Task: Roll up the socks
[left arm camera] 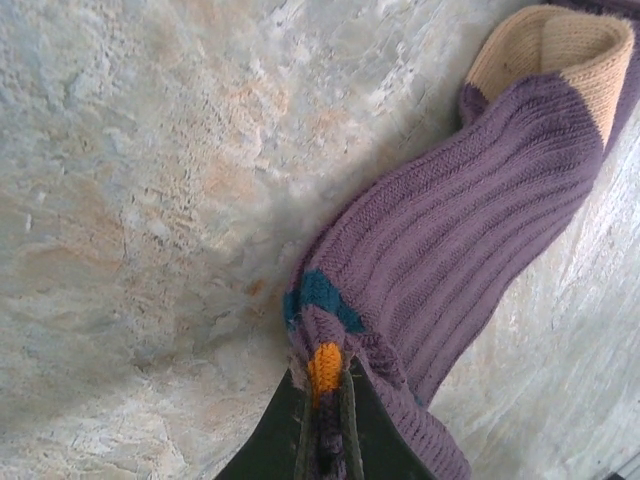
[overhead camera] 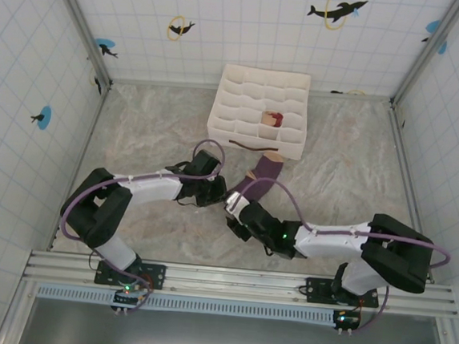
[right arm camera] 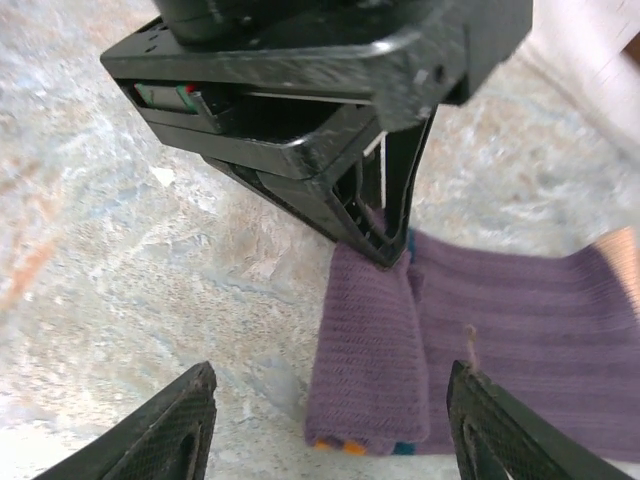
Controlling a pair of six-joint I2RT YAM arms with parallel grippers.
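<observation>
Left wrist view has the purple sock [left arm camera: 470, 230] lying flat and ribbed on the marbled surface [left arm camera: 150, 200]. Its tan end is at the far right and a small orange patch and a teal patch sit at its near end. There the left gripper [left arm camera: 325, 430] has its jaws pinched shut on the bunched fabric. From above, the purple sock [overhead camera: 263, 179] lies mid-surface, running from the two grippers toward the far right, and its tan tip stops just short of the near edge of the white organiser box [overhead camera: 258, 71]. The left gripper [overhead camera: 221, 194] meets it from the left. From the right wrist, the left gripper [right arm camera: 385, 235] comes down onto a raised fold of the purple sock [right arm camera: 500, 330]. The right gripper [right arm camera: 330, 415] hovers at the sock's near folded edge with its jaws spread wide and nothing held between them. Seen from above, the right gripper [overhead camera: 234, 213] is just near of the left one. A beige sock [overhead camera: 273, 119] with dark red on it sits bundled in one compartment toward the box's right side. Dolphin stickers [overhead camera: 338, 10] dot the tiled walls; no writing on them can be read.
</observation>
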